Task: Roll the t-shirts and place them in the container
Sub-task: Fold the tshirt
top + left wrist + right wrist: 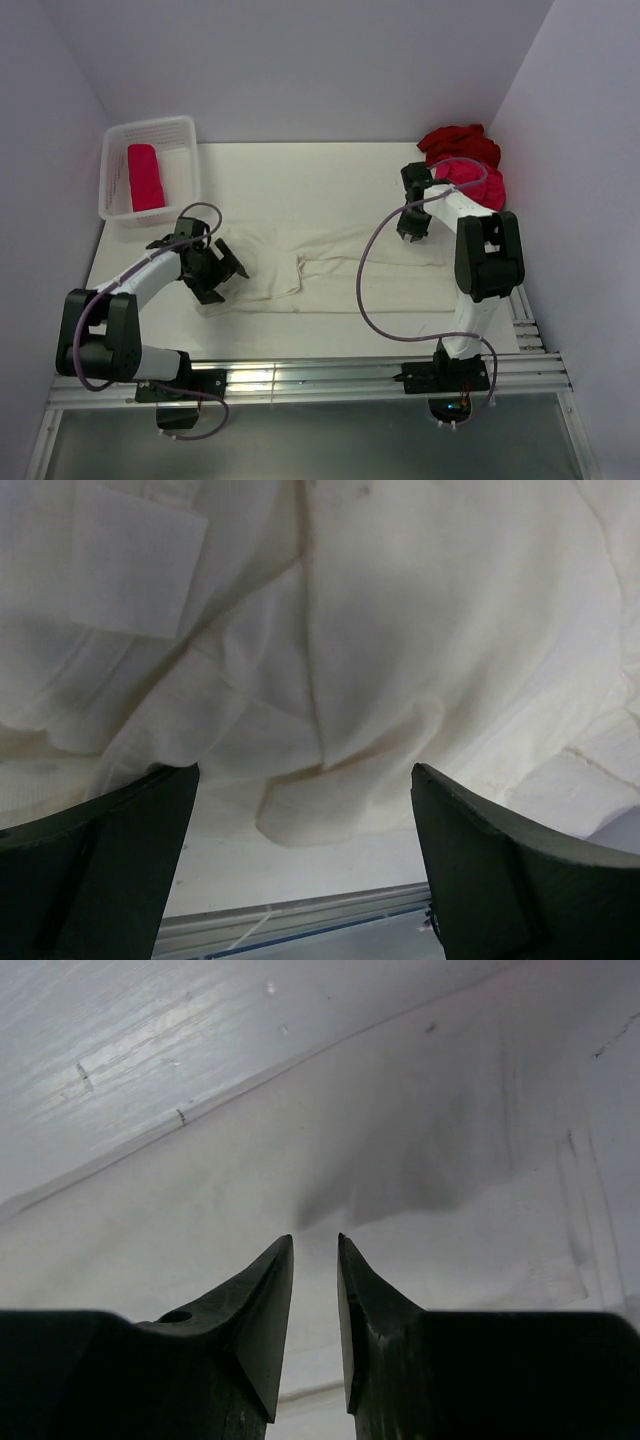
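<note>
Partly, the hot pink t-shirt (492, 190) hides behind the right arm (487, 255). The left hand (305, 775) gapes over the cream-white t-shirt (330, 265). Whether the narrowed right hand (315, 1240) pinches cloth, I cannot tell. White surface (300, 180), pale walls (300, 60).

The cream t-shirt (400, 630) is soft, creased matt cloth; the basket (150, 123) is white plastic mesh

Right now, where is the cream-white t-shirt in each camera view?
Top external: cream-white t-shirt spread flat between the arms.
Left wrist: the t-shirt fills the frame beyond the open jaws.
Right wrist: pale hemmed cloth past the jaws, probably it.
Shared landmark: near-edge rail, top and left views only.
</note>
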{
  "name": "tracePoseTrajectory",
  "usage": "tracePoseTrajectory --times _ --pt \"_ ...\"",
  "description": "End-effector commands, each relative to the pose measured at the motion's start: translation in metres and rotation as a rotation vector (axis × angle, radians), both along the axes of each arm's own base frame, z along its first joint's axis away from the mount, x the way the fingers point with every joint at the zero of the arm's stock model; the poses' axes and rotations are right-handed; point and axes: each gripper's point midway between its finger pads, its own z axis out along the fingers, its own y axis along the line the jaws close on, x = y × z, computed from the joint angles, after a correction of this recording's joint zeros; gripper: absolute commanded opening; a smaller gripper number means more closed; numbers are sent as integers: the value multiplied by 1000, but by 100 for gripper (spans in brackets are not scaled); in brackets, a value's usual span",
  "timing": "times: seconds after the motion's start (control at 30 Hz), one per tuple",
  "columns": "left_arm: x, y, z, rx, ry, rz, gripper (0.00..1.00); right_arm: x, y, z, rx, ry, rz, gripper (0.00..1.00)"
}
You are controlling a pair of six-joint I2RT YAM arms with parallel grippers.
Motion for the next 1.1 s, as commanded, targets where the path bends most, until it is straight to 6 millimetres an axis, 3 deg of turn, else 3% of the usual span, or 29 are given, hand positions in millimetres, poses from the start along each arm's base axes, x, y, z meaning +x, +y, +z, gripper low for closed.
tracePoseTrajectory --times 0.0,0.13,0.33,0.43,0.5,0.53,0.73,0.8,0.97,1.07 --pt "15 2 -16 27 -11 41 93 4 -15 3 -64 9 -44 31" --pt "27 4 -37 78 39 20 91 -10 -26 -7 -78 52 -82 24" --pt "57 7 -44 185 59 -60 84 -39 -36 -19 -96 142 -162 7" --pt "95 2 -50 285 50 -146 83 -57 -40 -23 -61 158 -212 0" --pt "101 -7 -53 302 65 -206 82 -70 -42 -28 -55 178 -224 0" --pt "118 -6 -56 335 54 -207 81 -74 -42 -28 -55 181 -228 0" --pt "155 -22 -69 351 49 -252 80 -106 -38 -32 -31 199 -237 0" --pt "163 -24 -71 356 51 -264 80 -118 -36 -35 -24 219 -237 0" --pt "209 -36 -73 376 1 -287 79 -141 -17 -32 7 220 -206 0" --pt "239 -46 -77 373 -26 -306 79 -155 9 -33 43 237 -150 0"
